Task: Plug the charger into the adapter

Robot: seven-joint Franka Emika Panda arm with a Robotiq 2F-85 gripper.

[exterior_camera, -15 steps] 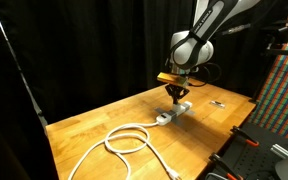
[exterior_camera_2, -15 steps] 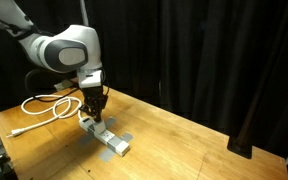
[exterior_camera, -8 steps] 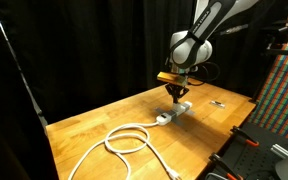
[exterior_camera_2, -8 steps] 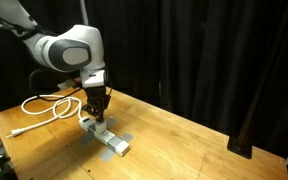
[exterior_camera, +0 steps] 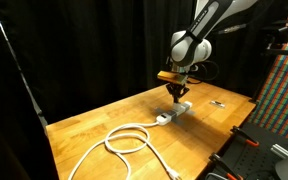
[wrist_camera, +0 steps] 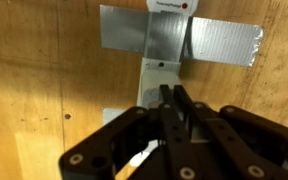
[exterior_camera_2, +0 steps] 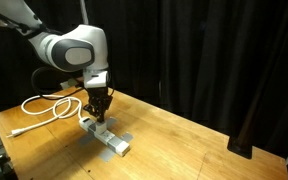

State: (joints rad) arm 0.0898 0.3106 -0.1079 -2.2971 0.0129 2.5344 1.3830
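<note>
Wooden tabletop (exterior_camera: 94, 125) is ringed by black curtains, so the pale hardware on it stands out in both exterior views. From above, the robot arm (exterior_camera: 209, 25) is bent steeply over the work, with its wrist carried almost vertically, a pose judged to suit a straight downward push into a socket. The adapter (exterior_camera_2: 114, 143) is laid flat along the wood, its thick white cable (exterior_camera: 129, 138) looped in a loose coil well clear of the arm's path. Strips of grey tape (wrist_camera: 219, 40) are stretched across the far end of the adapter and onto the table, presumably so that it is not dragged or lifted when a plug is forced home. The gripper (wrist_camera: 172, 95) is held directly over the adapter's length, its fingers slightly apart; whether anything is pinched between them cannot be told, since the tips are seen from behind in the wrist view. The charger (exterior_camera: 182, 105) is taken to be the small white block just beneath the fingertips, on the adapter itself, though it is too small for its seating to be confirmed. A small flat silver object (exterior_camera: 218, 103) is left apart near the table's edge, untouched.
</note>
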